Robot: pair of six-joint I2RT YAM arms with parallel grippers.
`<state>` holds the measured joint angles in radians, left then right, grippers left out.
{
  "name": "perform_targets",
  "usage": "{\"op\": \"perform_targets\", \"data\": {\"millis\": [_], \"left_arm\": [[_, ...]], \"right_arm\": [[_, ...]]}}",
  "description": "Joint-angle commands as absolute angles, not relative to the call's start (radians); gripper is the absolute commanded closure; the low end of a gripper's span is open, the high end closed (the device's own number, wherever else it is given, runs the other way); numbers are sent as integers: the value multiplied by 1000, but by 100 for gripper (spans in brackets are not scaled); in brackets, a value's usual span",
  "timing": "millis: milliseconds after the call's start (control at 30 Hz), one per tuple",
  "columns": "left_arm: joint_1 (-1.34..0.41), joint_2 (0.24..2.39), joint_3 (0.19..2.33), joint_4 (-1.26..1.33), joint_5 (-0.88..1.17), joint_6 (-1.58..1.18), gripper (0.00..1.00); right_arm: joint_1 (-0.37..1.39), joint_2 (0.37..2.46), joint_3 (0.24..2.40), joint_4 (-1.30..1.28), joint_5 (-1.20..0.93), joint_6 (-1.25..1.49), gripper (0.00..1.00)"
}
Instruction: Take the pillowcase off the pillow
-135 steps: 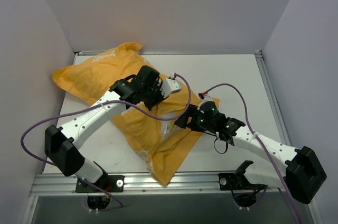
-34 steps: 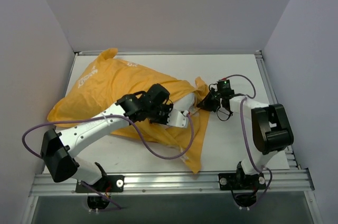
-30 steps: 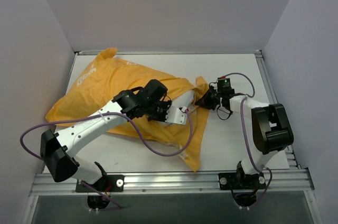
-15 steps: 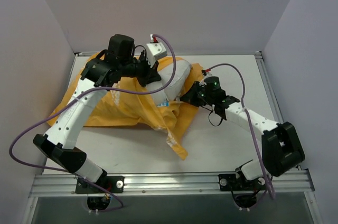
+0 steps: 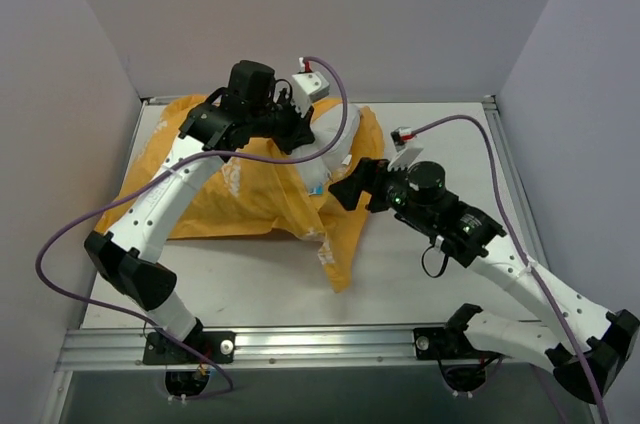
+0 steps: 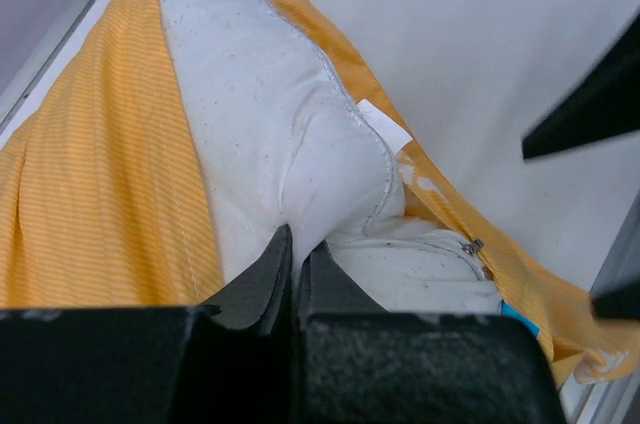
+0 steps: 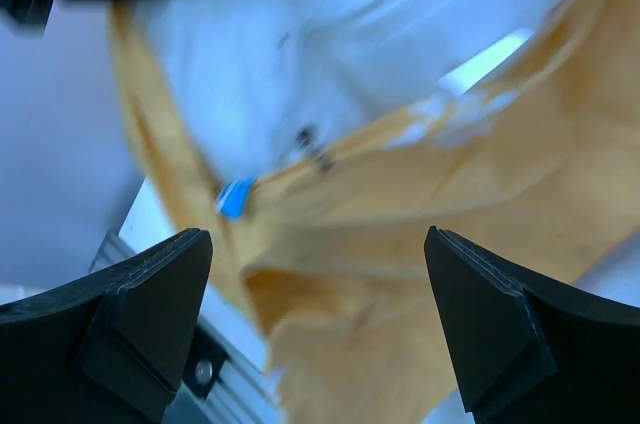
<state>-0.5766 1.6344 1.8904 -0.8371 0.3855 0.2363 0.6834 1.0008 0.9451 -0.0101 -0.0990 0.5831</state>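
While the left gripper point(image 6: 293, 249) is clenched on a pinch of the pillow point(image 6: 270, 114), the white cushion sticks partway out of the pillowcase point(image 5: 250, 206) toward the far middle of the table point(image 5: 250, 284). Right gripper point(image 5: 347, 188) hovers just beside the case's open edge, fingers spread wide, holding nothing (wrist view blurred). Blue tag point(image 7: 235, 197) shows at the opening.

White arm links point(image 5: 168, 192), black joints point(image 5: 122, 266), purple cables point(image 5: 460, 117), black jaws.
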Motion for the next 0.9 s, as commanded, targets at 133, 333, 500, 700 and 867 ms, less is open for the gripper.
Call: {"op": "perform_targets", "data": {"millis": [133,333,500,700,867], "left_arm": [[-575,1657,2036,-681,299,199,98],[-539,1669,2112,-669,265,157,98],[-437,1693,2273,-646,334,40,98],[-388,1707,2393,-617,391,-38,98],[-390,1669,2344,-626,422,-61,98]], "right_arm": [[936,1107,864,145,34,643,7],[976,1203,807,202,84,689,100],[960,1138,576,368,72,796,100],[913,1262,496,483,-61,802,100],[836,1350,492,561,-155,773,100]]}}
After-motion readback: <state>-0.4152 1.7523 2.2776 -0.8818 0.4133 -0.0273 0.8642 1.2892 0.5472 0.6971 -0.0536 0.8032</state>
